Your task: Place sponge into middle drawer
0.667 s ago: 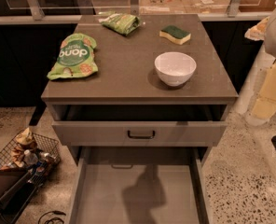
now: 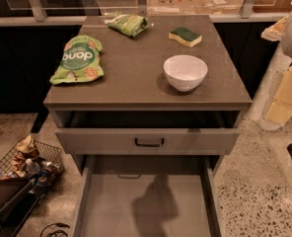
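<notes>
The sponge [image 2: 185, 36], pale yellow with a dark green top, lies at the back right of the grey cabinet top [image 2: 136, 78], behind the white bowl [image 2: 185, 72]. The middle drawer [image 2: 111, 206] is pulled far out below, with a plain grey floor that holds only a shadow. Above it, the drawer with a dark bar handle [image 2: 149, 142] is slightly open. The gripper is open and partly in view. Only a white and cream part of it shows at the right edge, beside the cabinet and apart from the sponge.
A green snack bag [image 2: 77, 59] lies at the left of the top and another [image 2: 128, 23] at the back. A wire basket of items [image 2: 30, 162] stands on the speckled floor at the left. Glass panels and boxes stand behind the cabinet.
</notes>
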